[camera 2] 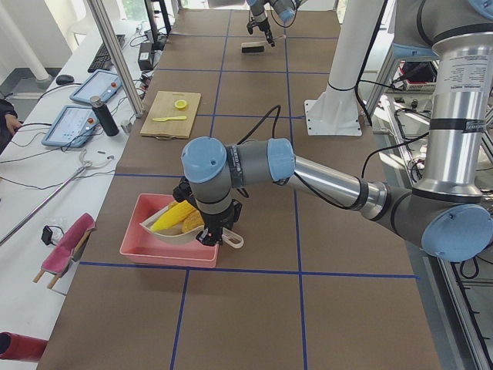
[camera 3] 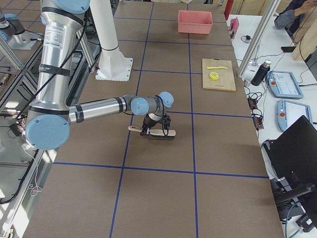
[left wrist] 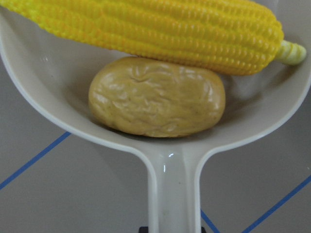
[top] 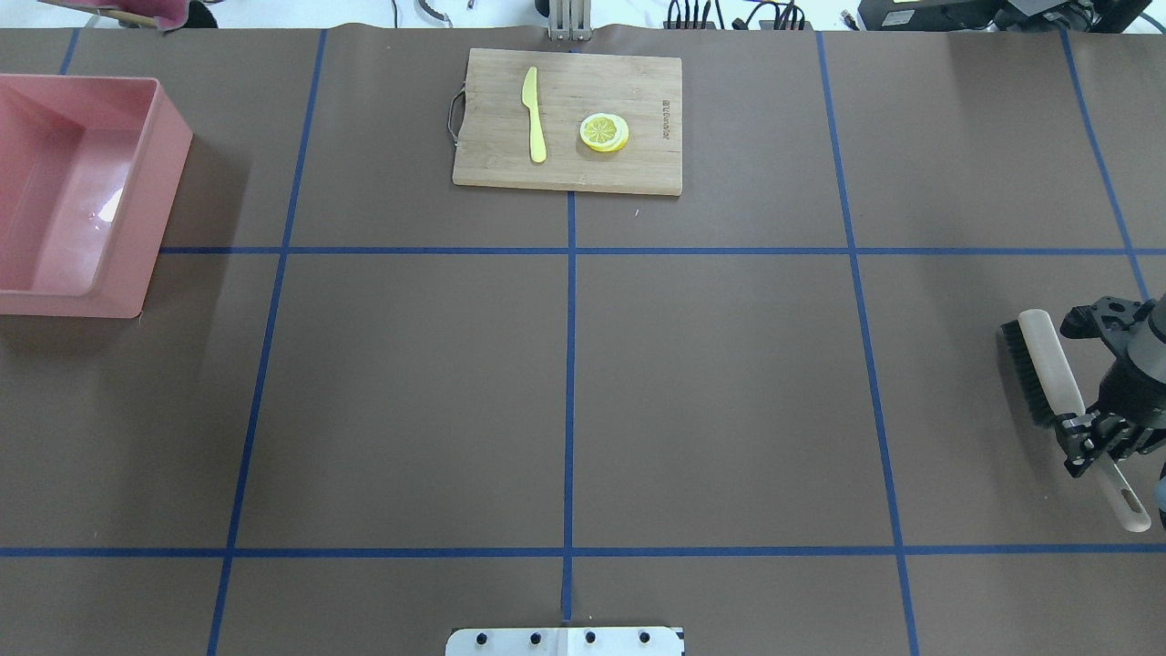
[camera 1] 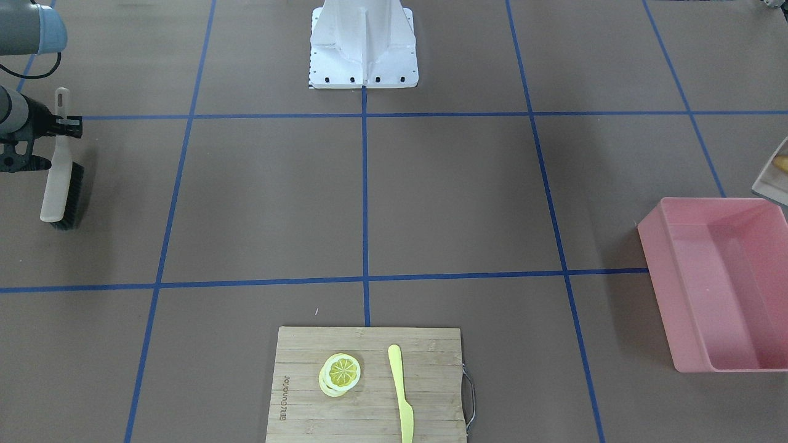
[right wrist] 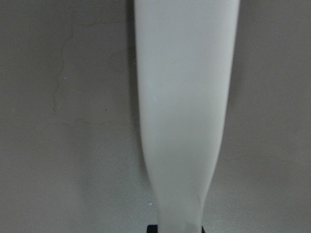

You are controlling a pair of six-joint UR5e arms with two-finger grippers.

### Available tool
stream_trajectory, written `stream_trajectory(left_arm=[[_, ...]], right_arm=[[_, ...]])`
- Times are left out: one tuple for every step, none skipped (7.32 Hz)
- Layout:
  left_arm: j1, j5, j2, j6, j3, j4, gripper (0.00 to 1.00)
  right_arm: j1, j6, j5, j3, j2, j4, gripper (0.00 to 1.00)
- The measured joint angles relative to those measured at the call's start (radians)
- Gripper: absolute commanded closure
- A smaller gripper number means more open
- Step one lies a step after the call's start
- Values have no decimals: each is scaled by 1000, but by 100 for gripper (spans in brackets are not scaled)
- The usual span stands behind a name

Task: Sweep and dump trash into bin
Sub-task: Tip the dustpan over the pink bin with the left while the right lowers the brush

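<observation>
Three pieces of trash, corn cob (left wrist: 146,29), potato and another tan piece, lie in the dustpan (left wrist: 172,165), clamped by its handle in the left gripper (camera 2: 211,233) and raised close to the bin (camera 2: 166,254) (apparently for tipping). The right gripper (top: 1089,435) grips the brush (top: 1038,364), well apart across the tabletop (top: 710,383).

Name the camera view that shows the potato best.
Left wrist view: the potato sits mid-frame, lying in the dustpan against the corn cob. Exterior left shows only a small tan patch; other views miss it.
</observation>
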Motion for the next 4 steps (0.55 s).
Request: stream_trajectory(left_arm=[[2,37,-32,1,28,4,100],[8,81,-55,3,42,5,100],[33,124,-68,4,45,5,100],[78,159,-73,4,48,4,100]], right_arm=[[0,0,0,-4,5,0,82],[0,0,0,-8,9,0,79],[0,5,0,-15,18,0,70],[0,14,0,-24,29,0,65]])
